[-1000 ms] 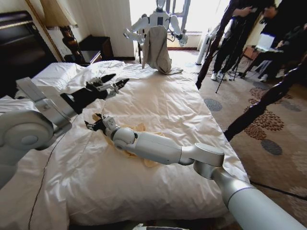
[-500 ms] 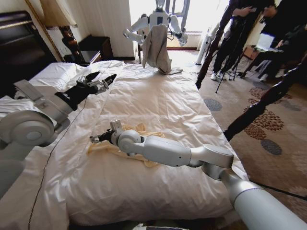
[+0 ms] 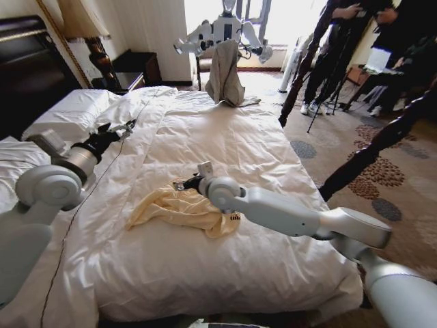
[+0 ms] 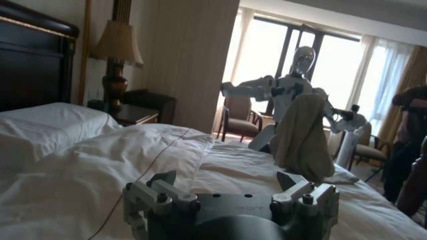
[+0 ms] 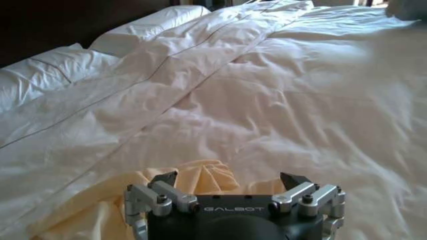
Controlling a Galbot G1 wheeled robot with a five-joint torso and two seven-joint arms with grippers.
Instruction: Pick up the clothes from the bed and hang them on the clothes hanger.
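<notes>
Pale butter-yellow shirt [image 3: 181, 208], thin soft fabric, crumpled in a loose flat heap, lying mid-bed on the white quilted duvet of the bed [image 3: 225, 143], white pillows beyond

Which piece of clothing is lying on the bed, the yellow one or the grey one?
The yellow shirt. It lies crumpled on the bed beside the right gripper, while the grey-beige garment hangs from another robot past the bed's far end.

Hotel bedroom: bed [image 3: 225, 137], lamp [image 4: 117, 45], dark headboard [image 4: 33, 65]

1 shirt [image 3: 179, 208], 1 bed [image 3: 225, 137], 2 pillows [image 3: 72, 109].
</notes>
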